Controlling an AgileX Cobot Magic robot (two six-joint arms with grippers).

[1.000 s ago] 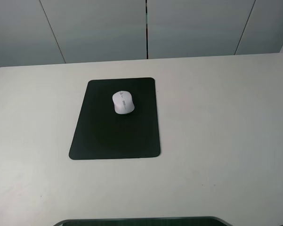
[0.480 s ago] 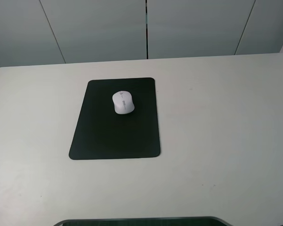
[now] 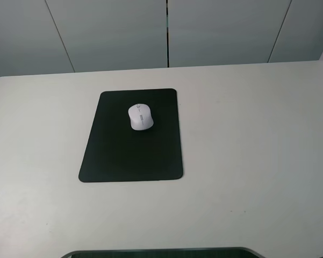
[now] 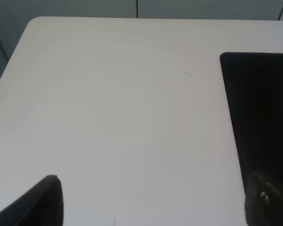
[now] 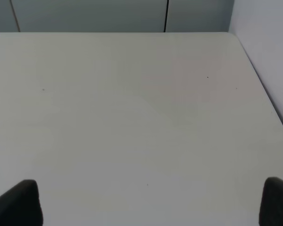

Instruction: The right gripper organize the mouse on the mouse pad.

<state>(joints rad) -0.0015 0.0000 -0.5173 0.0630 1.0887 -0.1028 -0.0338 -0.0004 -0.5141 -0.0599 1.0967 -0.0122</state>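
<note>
Pale table (image 3: 247, 161) bare on the right. Black mouse pad (image 3: 131, 150) left of centre, long axis running near to far. White mouse (image 3: 141, 116) on its far half, left of the right gripper (image 5: 150, 207), fingers spread wide, empty; left gripper (image 4: 153, 202) nearer, likewise spread.

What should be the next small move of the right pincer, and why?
Probably none beyond staying back. The mouse already lies fully on the mouse pad, in its far half. The right pincer is open and empty over bare table, with neither object in its wrist view. If centring is wanted, it would first reach left toward the pad.
</note>
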